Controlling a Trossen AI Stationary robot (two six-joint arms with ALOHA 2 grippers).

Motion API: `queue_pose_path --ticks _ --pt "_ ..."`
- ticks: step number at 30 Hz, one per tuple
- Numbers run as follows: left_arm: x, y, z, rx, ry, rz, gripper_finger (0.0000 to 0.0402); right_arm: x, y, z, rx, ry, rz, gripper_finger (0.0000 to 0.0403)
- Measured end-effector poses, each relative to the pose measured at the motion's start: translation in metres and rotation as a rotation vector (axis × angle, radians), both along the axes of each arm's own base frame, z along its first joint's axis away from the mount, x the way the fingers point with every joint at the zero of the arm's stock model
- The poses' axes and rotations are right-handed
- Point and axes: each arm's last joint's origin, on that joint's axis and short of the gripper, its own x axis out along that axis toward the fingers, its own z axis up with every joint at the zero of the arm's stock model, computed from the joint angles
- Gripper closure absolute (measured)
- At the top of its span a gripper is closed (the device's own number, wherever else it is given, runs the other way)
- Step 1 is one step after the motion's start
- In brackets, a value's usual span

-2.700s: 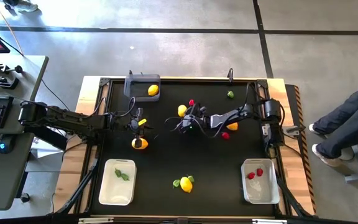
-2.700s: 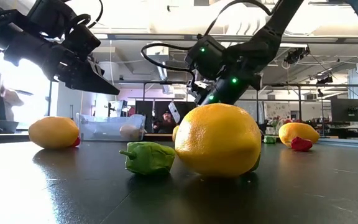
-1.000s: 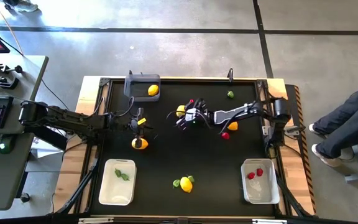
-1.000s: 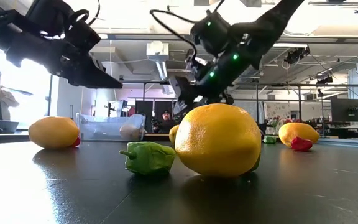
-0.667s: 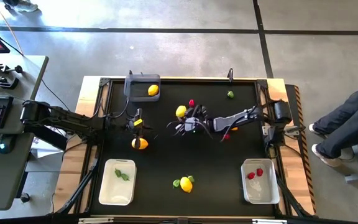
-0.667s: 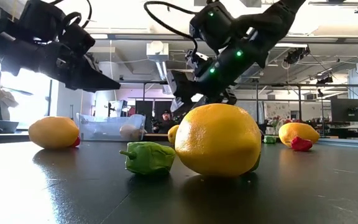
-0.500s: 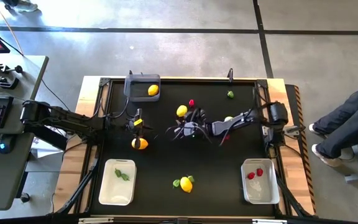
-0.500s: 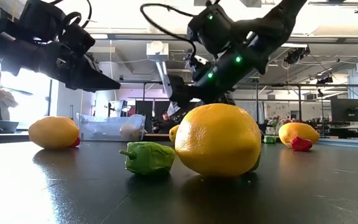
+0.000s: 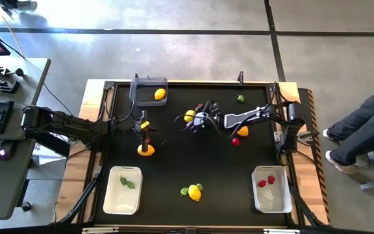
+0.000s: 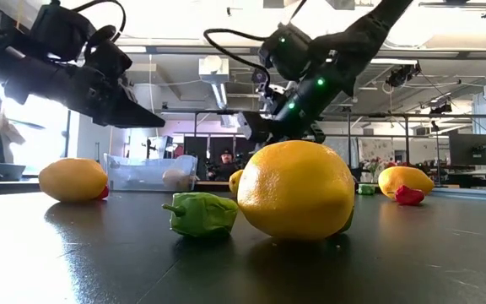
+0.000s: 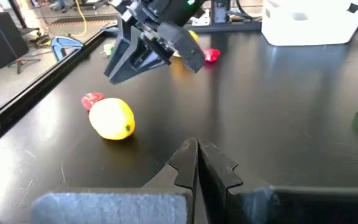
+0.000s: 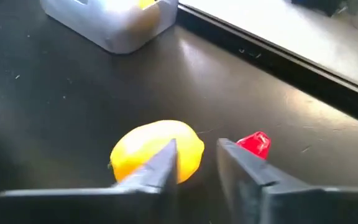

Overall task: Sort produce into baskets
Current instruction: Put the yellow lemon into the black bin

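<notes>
Overhead, table-level, two wrist cameras

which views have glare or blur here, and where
Low view: bright window glare at the left edge, lemon sharp, room behind soft. Right wrist view: right gripper fingers blurred. Left wrist view: pale sheen across the table.

Even overhead light fills the high view, and the black desk [image 9: 193, 162] stays matte there with only short, soft shadows under the arms. The low view is strongly backlit: a blown-out window [image 10: 32, 114] at its left and bright ceiling fixtures turn both arms into near silhouettes (small green lamps glow on one). The big lemon [image 10: 295, 191] close to the lens is sharp, the room behind softer. In both wrist views the desk shines with pale streaks of glare, and the near fingers [image 12: 157, 171] are blurred.
</notes>
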Motion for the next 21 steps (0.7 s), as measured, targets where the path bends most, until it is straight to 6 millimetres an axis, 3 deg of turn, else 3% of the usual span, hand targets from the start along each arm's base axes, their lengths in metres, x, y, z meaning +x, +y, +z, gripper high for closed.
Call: queue_pose_path --ticks 2,4,9,13,21 --pt "0.000 0.001 0.000 -0.003 0.000 0.009 0.0401 0.000 -0.005 -0.001 0.038 0.002 0.032 0.0368" --pt "0.000 0.003 0.000 -0.009 0.003 0.017 0.0401 -0.001 -0.010 -0.004 0.079 0.004 0.045 0.0393" --pt "-0.001 0.003 -0.001 -0.010 0.006 0.017 0.0401 -0.006 -0.021 -0.012 0.141 0.025 -0.001 0.0372" --pt "-0.001 0.003 -0.001 -0.010 0.008 0.020 0.0401 -0.006 -0.026 -0.017 0.179 0.033 0.013 0.0379" --pt "-0.001 0.004 -0.001 -0.009 0.010 0.023 0.0401 0.000 -0.031 -0.019 0.101 0.021 0.040 0.0388"
